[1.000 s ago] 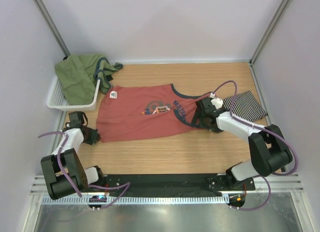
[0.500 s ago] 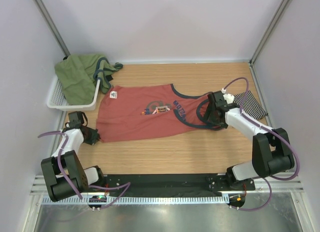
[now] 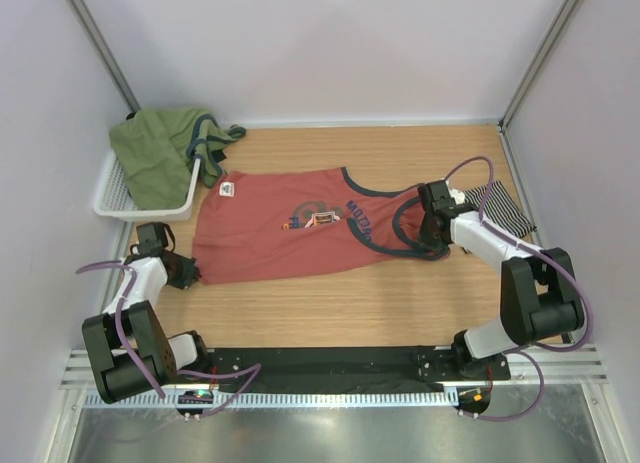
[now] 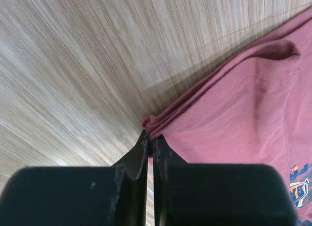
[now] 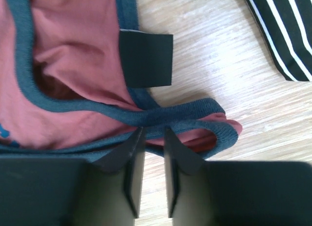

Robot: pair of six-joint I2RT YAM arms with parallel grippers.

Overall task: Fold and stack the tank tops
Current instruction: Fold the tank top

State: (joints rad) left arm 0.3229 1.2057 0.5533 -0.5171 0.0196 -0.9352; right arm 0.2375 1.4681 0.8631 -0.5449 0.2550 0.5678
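Right claw [image 5: 152,132] farther right, jaws from wide to a narrow gap over the salmon-red tank top [image 5: 73,55]

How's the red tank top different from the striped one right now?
The salmon-red tank top lies spread open mid-table; the striped tank top sits as a small folded packet at the right edge. The red one has teal trim; the striped one is black and white. The left gripper pinches the red one's corner; no gripper holds the striped one. Both rest on the table.
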